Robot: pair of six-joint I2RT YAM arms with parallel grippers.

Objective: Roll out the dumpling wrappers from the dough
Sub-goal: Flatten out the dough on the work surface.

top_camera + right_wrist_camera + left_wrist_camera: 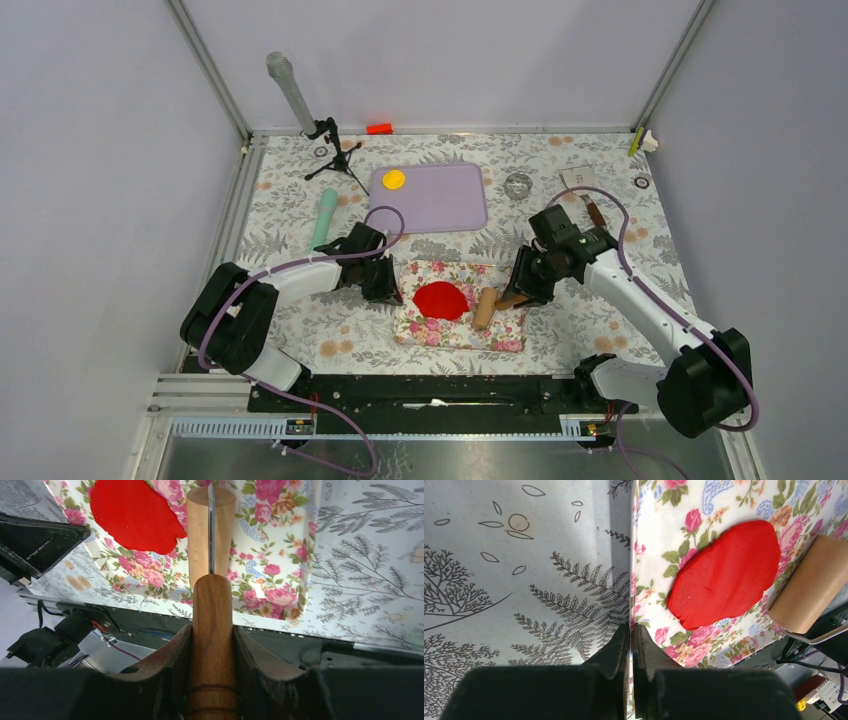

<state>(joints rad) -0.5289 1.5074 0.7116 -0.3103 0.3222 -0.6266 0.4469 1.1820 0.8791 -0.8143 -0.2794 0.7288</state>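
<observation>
Your dough (441,300) lies as a flat, uneven red sheet on the flowered mat (458,335), a little left of the mat's middle. The barrel of the rolling pin (486,307) is held above the mat just beside the dough's right edge.

Your right gripper (212,630) holds the rolling pin by its wooden handle. Its fingers (172,655) stand partly apart, one on each side, pressed against the wood, and the barrel points away from the wrist toward the dough.

Your left gripper (630,630) has its fingers brought together with only a hairline slit between the tips. The tips sit right at the left edge of the mat, where it meets the fern-print table (600,180). Whether they pinch that edge or only rest against it is unclear. They are apart from the dough.

Further back, your yellow wrapper (394,179), a small round disc, lies in the far-left corner of the lilac tray (440,205), well apart from the mat and both grippers
</observation>
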